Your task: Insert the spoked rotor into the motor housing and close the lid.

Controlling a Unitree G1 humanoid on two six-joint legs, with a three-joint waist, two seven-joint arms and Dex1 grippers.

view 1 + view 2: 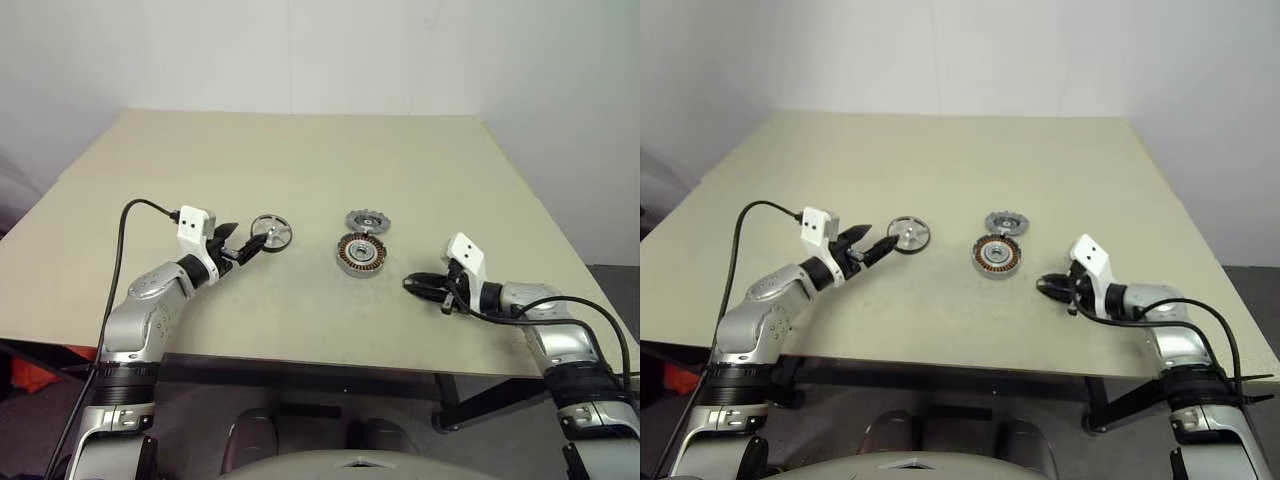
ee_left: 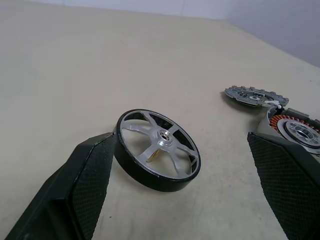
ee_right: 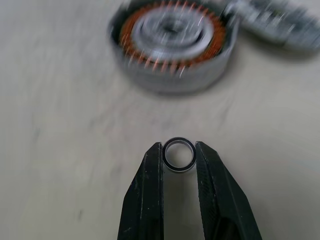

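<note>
Small black ring (image 3: 179, 154) pinched in right tool (image 3: 179, 156); left tool (image 2: 182, 165) wide beside spoked rotor (image 2: 159, 149).

My left end effector (image 1: 243, 247) gapes open right at the spoked rotor (image 1: 271, 233) on the counter (image 1: 300, 160). Beyond it sits the motor housing (image 1: 361, 254), the lid (image 1: 367, 220) touching it. My right end effector (image 1: 412, 284) hovers near the housing.

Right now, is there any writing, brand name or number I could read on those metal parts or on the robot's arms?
None can be read: no text shows on the spoked rotor, the motor housing, the lid, or the white wrist blocks.
</note>
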